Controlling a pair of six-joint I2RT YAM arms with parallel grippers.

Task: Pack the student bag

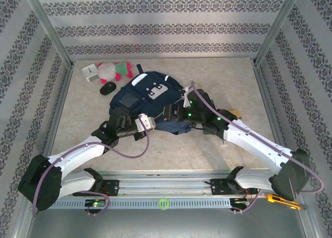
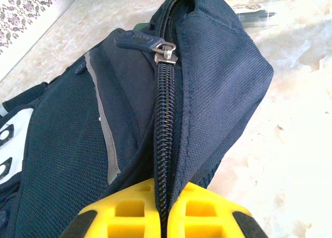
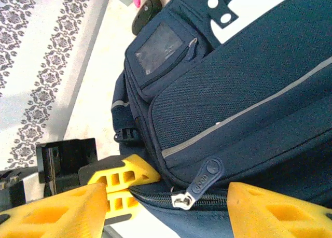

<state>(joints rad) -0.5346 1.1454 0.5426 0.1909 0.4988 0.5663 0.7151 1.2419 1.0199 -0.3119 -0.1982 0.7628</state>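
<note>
The student bag (image 1: 145, 95) is a navy backpack with grey-white patches, lying flat in the middle of the table. My left gripper (image 2: 165, 189) is shut on the bag's zipped seam, with the zip teeth (image 2: 165, 124) running up between its yellow fingers to the slider and pull tab (image 2: 139, 41). In the top view the left gripper (image 1: 151, 123) is at the bag's near edge. My right gripper (image 3: 167, 196) stands open on either side of the zip pull tab (image 3: 205, 178), fingers (image 3: 52, 212) apart. The right gripper (image 1: 167, 113) faces the left one.
A pink, white and green plush toy (image 1: 111, 69), a small white clock (image 1: 89, 72) and a black mouse (image 1: 107, 87) lie at the back left. An orange utility knife (image 1: 282, 200) rests by the right arm's base. A clear pen (image 2: 254, 12) lies to the right of the bag.
</note>
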